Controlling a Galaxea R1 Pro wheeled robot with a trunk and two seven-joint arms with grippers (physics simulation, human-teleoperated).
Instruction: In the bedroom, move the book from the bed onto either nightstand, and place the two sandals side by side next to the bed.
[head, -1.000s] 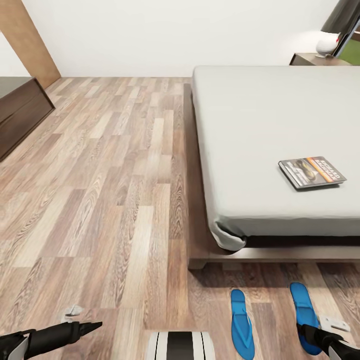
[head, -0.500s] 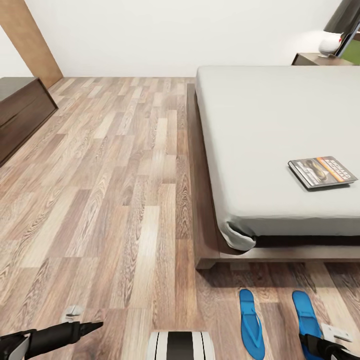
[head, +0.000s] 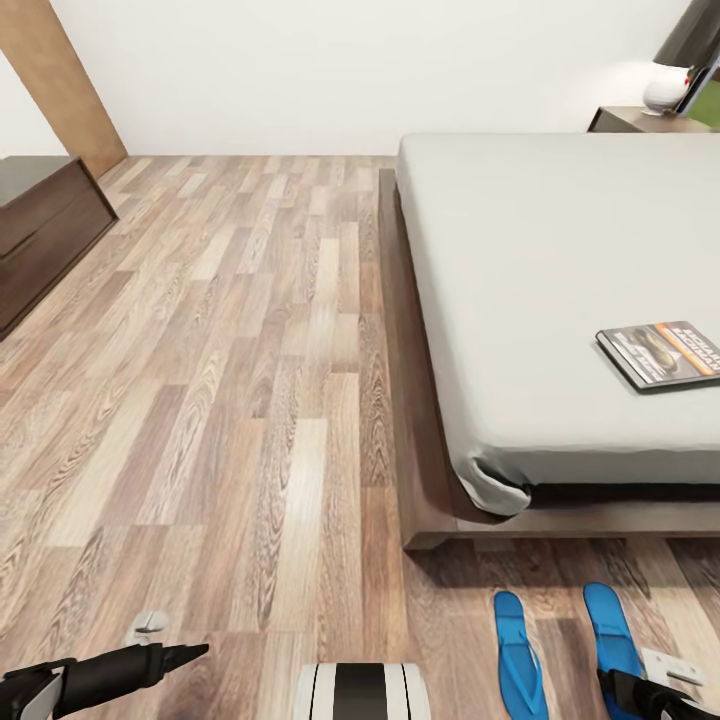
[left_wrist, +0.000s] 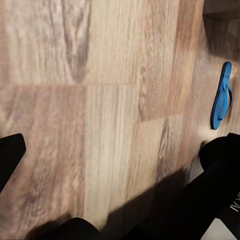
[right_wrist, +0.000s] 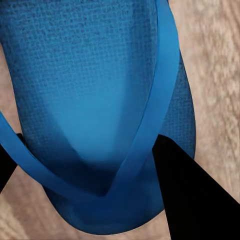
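At the far left our left gripper (head: 195, 651) hangs low over the plank floor (head: 250, 350), its fingers wide apart. Further right the bed (head: 540, 260) carries the book (head: 662, 353) near its foot edge. Below the bed's foot the two sandals (head: 519, 655) lie side by side; our right gripper (head: 607, 682) straddles the right sandal (right_wrist: 100, 100), jaws apart.

1. Wide bare plank floor (head: 230, 380) lies open left of the bed (head: 560, 290).
2. Two sandals (head: 518, 665) occupy the floor by the bed's foot.
3. A dark cabinet (head: 40, 225), possibly a bench, bounds the far left.
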